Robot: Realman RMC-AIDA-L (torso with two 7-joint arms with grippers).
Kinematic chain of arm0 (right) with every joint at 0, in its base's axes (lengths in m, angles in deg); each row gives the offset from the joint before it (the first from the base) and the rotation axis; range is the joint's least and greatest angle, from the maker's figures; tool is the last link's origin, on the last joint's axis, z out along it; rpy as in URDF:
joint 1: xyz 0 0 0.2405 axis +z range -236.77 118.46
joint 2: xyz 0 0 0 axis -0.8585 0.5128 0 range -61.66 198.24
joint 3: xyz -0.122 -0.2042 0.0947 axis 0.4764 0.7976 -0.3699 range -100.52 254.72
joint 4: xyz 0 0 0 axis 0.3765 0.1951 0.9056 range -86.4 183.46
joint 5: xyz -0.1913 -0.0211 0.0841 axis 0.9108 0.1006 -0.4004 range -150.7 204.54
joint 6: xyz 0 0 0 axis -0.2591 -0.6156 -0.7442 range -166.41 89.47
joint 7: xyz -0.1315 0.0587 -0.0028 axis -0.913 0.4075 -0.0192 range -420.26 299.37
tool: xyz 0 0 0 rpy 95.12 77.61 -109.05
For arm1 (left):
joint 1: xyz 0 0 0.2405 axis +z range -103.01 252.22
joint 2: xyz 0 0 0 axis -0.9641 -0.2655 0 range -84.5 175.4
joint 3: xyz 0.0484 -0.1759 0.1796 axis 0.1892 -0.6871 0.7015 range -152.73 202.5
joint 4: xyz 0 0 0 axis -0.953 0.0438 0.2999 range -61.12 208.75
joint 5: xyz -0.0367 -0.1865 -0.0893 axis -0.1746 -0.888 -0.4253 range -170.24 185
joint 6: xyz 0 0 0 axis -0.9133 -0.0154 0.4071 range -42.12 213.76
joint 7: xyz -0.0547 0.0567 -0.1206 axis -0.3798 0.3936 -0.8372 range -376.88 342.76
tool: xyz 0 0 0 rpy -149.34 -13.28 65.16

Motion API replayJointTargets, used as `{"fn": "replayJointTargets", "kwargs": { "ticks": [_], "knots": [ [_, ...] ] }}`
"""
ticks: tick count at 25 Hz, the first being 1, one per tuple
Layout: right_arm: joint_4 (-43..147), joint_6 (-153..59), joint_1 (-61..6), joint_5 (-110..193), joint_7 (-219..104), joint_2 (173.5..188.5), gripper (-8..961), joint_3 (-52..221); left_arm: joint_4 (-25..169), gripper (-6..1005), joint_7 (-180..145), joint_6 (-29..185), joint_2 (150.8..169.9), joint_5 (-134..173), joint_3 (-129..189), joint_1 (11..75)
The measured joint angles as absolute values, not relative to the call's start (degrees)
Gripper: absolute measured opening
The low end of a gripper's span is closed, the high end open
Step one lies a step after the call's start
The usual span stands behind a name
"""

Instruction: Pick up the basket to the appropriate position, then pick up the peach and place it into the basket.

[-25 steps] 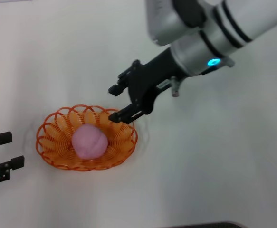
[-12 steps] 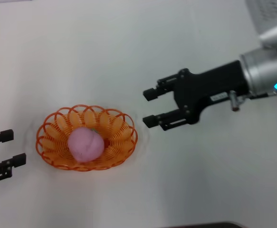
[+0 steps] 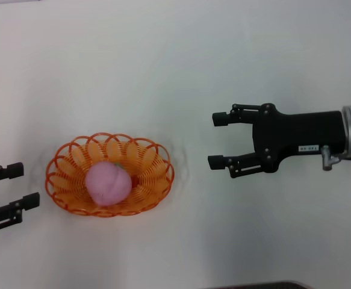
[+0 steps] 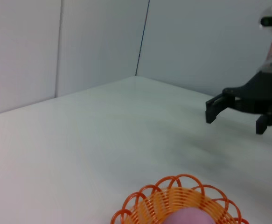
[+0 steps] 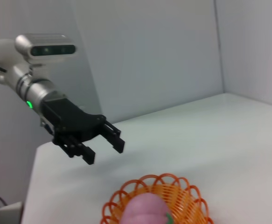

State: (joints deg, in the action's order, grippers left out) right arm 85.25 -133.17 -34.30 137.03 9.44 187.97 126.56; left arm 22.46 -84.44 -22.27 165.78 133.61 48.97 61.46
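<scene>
Head view: peach (image 3: pixel 107 183) sits inside the basket (image 3: pixel 157 179), a bit left of its middle. Basket rests flat on the white counter (image 3: pixel 163 66), toward the near-left part. Right end effector (image 3: pixel 217 140) hangs over the counter right of the basket, well apart from it, fingers spread, holding nothing, tips pointing at the basket. Left end effector (image 3: pixel 21 185) is at the counter's left edge, just beside the basket rim, fingers spread, empty.

Left wrist view: basket rim (image 4: pixel 173 184) and the top of the peach (image 4: pixel 189 218) show; right end effector (image 4: pixel 233 115) is beyond them, spread, above the counter.

Right wrist view: peach (image 5: pixel 145 209) in the basket (image 5: pixel 191 200); left end effector (image 5: pixel 105 147) is beyond, fingers apart, clear of the rim.
</scene>
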Motion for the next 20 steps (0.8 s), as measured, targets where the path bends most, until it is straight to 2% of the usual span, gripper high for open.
{"fn": "replayJointTargets", "kwargs": {
  "ticks": [7, 15, 20],
  "knots": [
    [76.5, -131.6, -35.8, 137.0, -4.2, 187.96, 944, 122.4, 23.6, 641, -83.7, -22.0, 165.86, 133.9, 49.2, 61.6],
    [76.4, -131.3, -37.9, 137.4, -5.5, 187.73, 943, 120.9, 26.8, 641, -80.0, -20.4, 165.73, 134.4, 49.4, 62.6],
    [76.3, -131.2, -38.2, 137.5, -5.5, 187.05, 942, 120.3, 28.4, 642, -77.8, -18.4, 165.86, 135.4, 49.8, 63.2]
  ]
}}
